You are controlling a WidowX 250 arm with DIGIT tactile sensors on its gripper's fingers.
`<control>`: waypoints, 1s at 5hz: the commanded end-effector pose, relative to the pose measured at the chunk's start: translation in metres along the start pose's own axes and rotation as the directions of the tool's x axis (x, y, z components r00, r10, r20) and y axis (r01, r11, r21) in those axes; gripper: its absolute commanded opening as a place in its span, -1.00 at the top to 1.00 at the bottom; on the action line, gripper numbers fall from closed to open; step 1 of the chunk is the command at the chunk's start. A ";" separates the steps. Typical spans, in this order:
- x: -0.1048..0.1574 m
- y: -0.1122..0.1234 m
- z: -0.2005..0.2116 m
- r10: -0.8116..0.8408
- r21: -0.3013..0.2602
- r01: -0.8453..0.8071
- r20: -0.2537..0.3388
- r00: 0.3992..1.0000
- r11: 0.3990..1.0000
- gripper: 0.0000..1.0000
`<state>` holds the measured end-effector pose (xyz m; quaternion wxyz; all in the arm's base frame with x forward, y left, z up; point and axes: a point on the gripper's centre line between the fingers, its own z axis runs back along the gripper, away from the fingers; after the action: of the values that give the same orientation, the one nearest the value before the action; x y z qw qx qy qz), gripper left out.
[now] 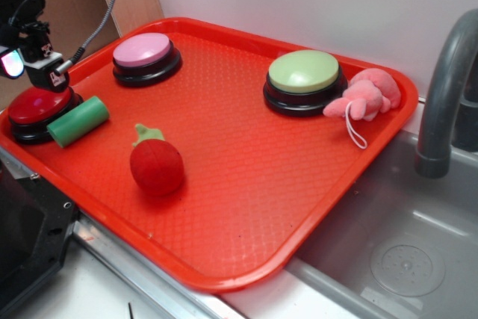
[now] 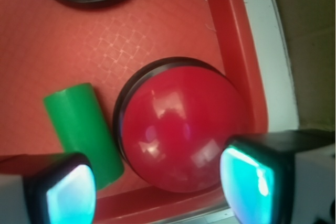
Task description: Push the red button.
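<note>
Hovering over the red button [image 2: 181, 129], fingers [image 2: 71, 192] spread apart, empty.

Even, soft light falls from above; shadows under things on my tray [image 1: 246, 177] are short and faint. In my wrist view the red button [image 2: 178, 129] carries white glare spots on its dome, and my finger pads [image 2: 71, 195] near the lens glow cyan and blur.
</note>
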<state>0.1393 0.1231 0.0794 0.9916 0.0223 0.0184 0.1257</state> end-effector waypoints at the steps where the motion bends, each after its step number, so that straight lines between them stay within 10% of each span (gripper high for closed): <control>1: 0.011 0.008 0.021 -0.004 0.032 0.002 0.058 0.998 0.999 -1.00; 5: 0.018 0.000 0.041 -0.014 0.013 0.013 0.105 0.994 1.000 -1.00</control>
<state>0.1524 0.1194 0.1047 0.9924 0.0174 -0.0051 0.1214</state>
